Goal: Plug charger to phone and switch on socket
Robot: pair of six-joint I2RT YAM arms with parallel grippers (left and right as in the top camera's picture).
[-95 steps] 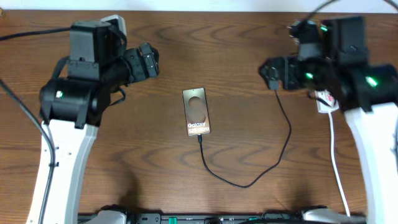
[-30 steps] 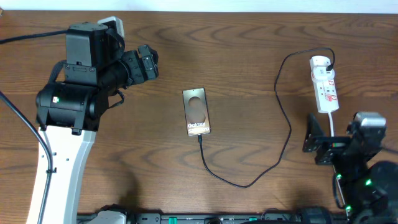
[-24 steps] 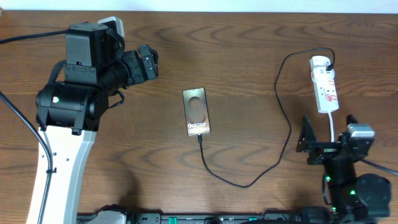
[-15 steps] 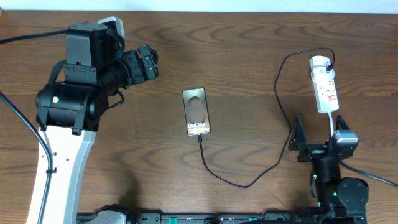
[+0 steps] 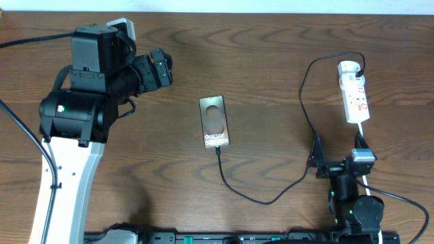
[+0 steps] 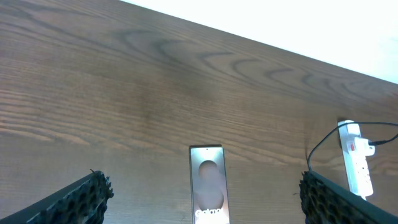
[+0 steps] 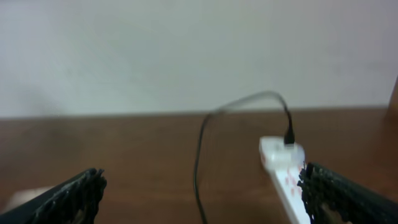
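TABLE-TOP CHARGING RIG: A dark glossy phone [image 5: 214, 122] lettered "Galaxy" lies flat at the centre of a wooden table [image 5: 258, 41], its long sides running 12 to 6 o'clock. The black charger [image 5: 302, 95] meets the phone's 6 o'clock short edge with its small tip. From there it loops away toward 5 o'clock, climbs toward 12 o'clock on the table's 3 o'clock side and arches over into the rounded far end of the socket [image 5: 354, 91]. The socket is a narrow white strip with red markings, between 2 and 3 o'clock of the phone and well apart from it. Whether its switch is on cannot be told from these views. A thick white cord [image 5: 360, 132] leaves the socket's near end toward 6 o'clock.

The left gripper [image 5: 165, 68] hangs at the phone's 10 o'clock, pointing toward 3 o'clock, touching nothing. Its wrist camera shows both black fingers [image 6: 81, 199] spread wide with nothing between them, the phone and socket ahead. The right gripper [image 5: 337, 154] sits low at the phone's 4 o'clock, just beside the rising charger cable, aimed toward 12 o'clock. Its fingers [image 7: 336, 193] are likewise spread wide and hold nothing, with the blurred socket end and cable plug ahead against a pale wall [image 7: 186, 50]
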